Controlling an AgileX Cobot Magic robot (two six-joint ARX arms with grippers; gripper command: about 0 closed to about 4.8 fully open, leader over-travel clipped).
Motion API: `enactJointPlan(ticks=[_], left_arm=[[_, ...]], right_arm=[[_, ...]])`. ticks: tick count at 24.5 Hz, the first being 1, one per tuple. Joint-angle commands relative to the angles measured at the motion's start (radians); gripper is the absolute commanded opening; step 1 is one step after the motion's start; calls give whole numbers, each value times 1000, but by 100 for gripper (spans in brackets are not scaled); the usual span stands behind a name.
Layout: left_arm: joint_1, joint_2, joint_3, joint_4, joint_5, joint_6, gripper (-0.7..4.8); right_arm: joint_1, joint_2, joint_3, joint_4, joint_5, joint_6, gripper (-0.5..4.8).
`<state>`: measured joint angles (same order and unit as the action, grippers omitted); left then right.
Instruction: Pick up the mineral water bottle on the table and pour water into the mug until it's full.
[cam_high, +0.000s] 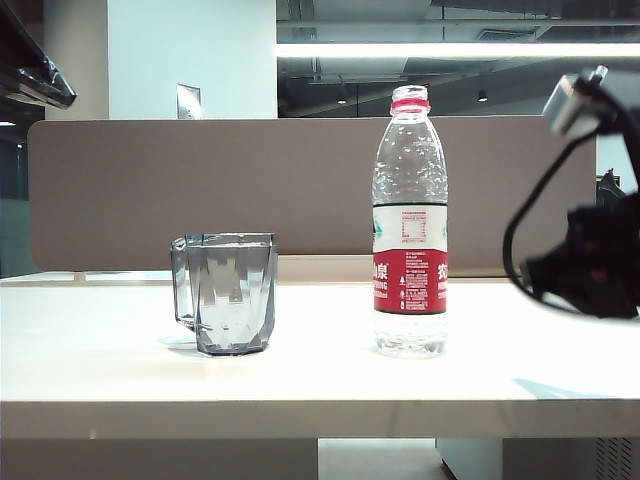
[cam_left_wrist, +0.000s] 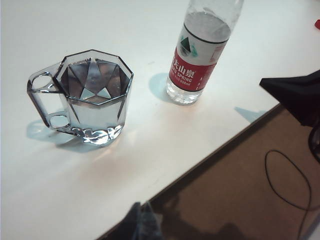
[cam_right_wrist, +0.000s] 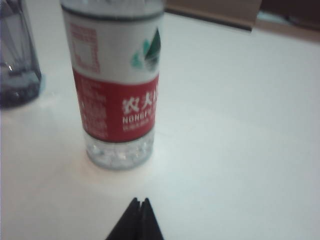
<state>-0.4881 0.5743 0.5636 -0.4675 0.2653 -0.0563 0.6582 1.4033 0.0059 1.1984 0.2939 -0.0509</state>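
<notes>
Both grippers shut — right gripper (cam_right_wrist: 138, 202) near bottle (cam_right_wrist: 116, 90).

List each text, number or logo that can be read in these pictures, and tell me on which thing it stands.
"SPRING": red band of the bottle label, left wrist view.
"山泉": same band, above it.
"NONGFU", cut off at the label's edge: red band, right wrist view.
"农夫": above it, partly cut off.
Green mountain logo: white part of the label.
Fine print, the square code and the volume figure: too small or blurred to read.
Mug and table: no text.
</notes>
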Motion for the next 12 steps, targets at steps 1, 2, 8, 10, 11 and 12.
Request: enactJointPlan(ticks=[1,2,8,10,11,12], left_arm=[[1,-2,6,12,1,3,-5],[1,-2,6,11,1,3,-5],[1,-2,6,12,1,3,-5],[1,-2,6,12,1,3,-5],[1,-2,6,12,1,3,-5],[1,-2,6,12,1,3,-5]], right_arm=[[1,-109,-7,-119,-4,38,-5],[1,-151,-6,-164,-4,54,-5],[1,-362,-6,-431,-4,62,-5],[-7,-454,-6,-556,-6,63,-5],[-13,-480,-6,-591,-10,72,-5],[-21,-504,-6,-623,-12,88,-5]])
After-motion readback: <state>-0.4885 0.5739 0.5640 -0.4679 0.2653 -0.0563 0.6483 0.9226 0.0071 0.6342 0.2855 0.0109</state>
